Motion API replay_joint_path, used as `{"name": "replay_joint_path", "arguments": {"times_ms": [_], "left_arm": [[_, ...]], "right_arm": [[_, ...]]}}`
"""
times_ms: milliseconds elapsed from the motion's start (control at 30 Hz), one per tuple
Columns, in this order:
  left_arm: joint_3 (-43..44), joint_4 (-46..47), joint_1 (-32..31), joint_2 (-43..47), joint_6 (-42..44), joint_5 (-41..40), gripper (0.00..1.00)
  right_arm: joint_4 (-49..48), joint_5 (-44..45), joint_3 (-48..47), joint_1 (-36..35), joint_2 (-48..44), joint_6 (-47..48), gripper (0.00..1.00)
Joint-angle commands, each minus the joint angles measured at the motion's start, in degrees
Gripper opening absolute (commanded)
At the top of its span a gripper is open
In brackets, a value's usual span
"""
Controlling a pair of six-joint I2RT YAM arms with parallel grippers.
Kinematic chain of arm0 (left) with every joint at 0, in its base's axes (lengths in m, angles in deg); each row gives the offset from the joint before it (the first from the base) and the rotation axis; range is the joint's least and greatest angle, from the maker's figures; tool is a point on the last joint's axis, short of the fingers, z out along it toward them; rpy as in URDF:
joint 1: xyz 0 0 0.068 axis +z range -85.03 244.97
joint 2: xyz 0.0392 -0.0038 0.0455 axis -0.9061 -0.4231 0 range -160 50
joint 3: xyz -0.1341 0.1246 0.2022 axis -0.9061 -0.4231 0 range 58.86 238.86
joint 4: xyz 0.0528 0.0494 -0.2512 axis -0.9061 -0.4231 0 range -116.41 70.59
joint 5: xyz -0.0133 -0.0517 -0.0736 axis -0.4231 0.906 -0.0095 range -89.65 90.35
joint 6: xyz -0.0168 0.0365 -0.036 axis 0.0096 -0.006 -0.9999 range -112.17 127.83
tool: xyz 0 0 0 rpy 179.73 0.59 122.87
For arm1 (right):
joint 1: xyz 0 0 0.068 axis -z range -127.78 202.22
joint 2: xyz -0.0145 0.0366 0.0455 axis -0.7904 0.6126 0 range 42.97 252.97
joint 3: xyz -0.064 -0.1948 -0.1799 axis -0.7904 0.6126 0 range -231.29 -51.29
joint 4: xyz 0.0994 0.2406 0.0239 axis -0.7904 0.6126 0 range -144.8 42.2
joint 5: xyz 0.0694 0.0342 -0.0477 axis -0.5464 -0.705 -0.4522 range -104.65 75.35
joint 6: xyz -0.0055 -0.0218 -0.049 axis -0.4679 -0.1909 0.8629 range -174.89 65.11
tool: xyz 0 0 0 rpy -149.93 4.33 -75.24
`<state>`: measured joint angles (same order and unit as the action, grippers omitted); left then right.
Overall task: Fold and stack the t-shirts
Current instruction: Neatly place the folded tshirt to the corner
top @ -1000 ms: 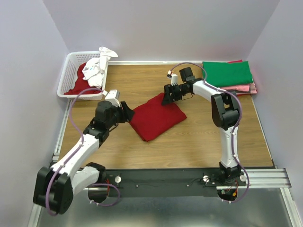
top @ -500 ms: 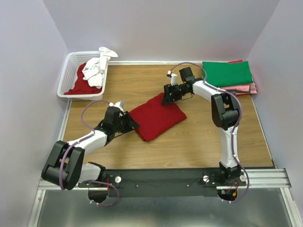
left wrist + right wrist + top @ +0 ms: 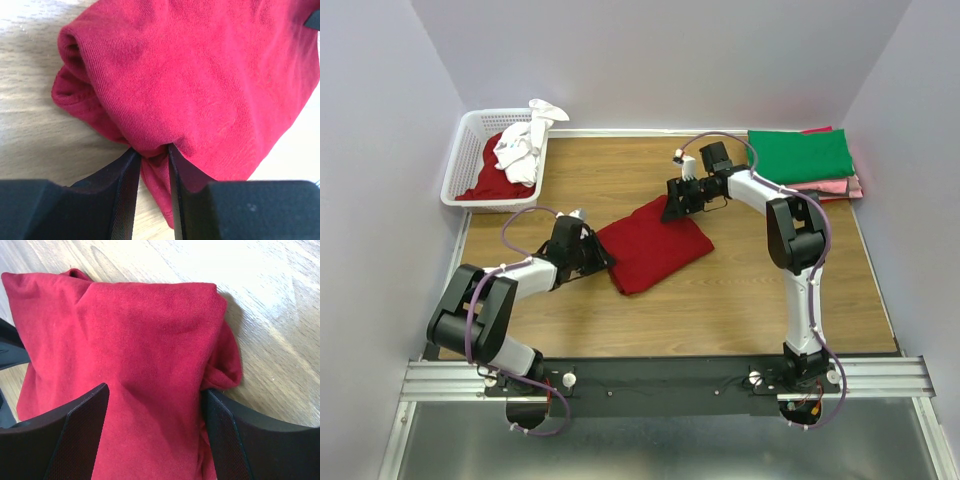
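Top external view puts the folded dark red t-shirt (image 3: 655, 248) in the middle of the table (image 3: 750, 300), set cornerwise like a diamond, with its far-left and near-right sides longer than the other two. The left pincer (image 3: 151, 150) sits midway along the shirt's short left edge. In the left wrist view its fingers are drawn close together with a tuck of red cloth nipped between them, so it is grasping that edge. The right pincer (image 3: 155, 390) is at the far corner. Its fingers stand wide apart and straddle the cloth, one over the fabric and one beside its edge, so it looks released rather than clamped. The two pincers thus mark the middle of the shirt's near-left edge and its far corner, and the bulk of the cloth lies toward the right and the near side of both. The stack of folded t-shirts (image 3: 800, 158), green on top, rests at the far right of the table, well apart from the red one and nearer the right arm. A clean carry across probably depends on the far corner being gripped too.
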<state>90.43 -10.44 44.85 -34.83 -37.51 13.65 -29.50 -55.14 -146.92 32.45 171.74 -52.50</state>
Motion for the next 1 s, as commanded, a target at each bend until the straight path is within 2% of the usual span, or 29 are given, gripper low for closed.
{"name": "replay_joint_path", "arguments": {"times_ms": [0,267,433,467,500,567,600,700,733,800,900,967], "left_arm": [[-0.20,-2.73,-0.27,-2.35,2.19,-1.61,0.36],[-0.11,-2.20,-0.27,-3.31,2.54,-0.82,0.36],[0.16,-2.20,-0.27,-3.76,2.98,-0.47,0.35],[0.16,-2.20,-0.27,-3.84,3.07,-0.55,0.35],[0.16,-2.12,-0.27,-3.84,3.07,-0.56,0.35],[0.24,-2.12,-0.27,-3.93,3.24,-0.38,0.35],[0.24,-2.12,-0.18,-4.02,3.33,-0.38,0.35],[0.33,-2.38,-0.27,-3.06,3.68,-0.99,0.35],[0.33,-2.47,-0.18,-2.44,3.77,-1.26,0.36],[1.12,-3.96,-0.10,0.45,4.64,-2.22,0.37],[2.79,-6.68,0.78,7.12,7.10,-2.84,0.43],[4.54,-8.88,1.75,14.06,9.39,-3.45,0.51]], "right_arm": [[6.07,1.57,2.47,-0.88,6.58,0.95,0.81],[7.22,-2.40,2.03,-1.67,7.90,1.03,0.77],[7.84,-2.05,1.59,-1.85,8.25,0.95,0.68],[7.84,-1.96,1.59,-1.85,8.34,0.86,0.65],[8.01,-2.14,1.51,-1.85,8.34,0.77,0.57],[7.92,-2.40,1.51,-1.85,8.43,0.68,0.48],[8.01,-2.40,1.33,-1.85,8.43,0.60,0.35],[8.10,-2.58,0.98,-1.76,7.90,0.86,0.13],[8.19,-2.49,0.89,-1.59,7.64,0.95,0.00],[8.19,-1.96,0.54,-0.89,6.50,1.21,0.00],[8.19,-0.39,-0.16,0.69,2.99,2.00,0.00],[8.27,2.94,-0.25,1.48,-0.70,3.14,0.00]]}}
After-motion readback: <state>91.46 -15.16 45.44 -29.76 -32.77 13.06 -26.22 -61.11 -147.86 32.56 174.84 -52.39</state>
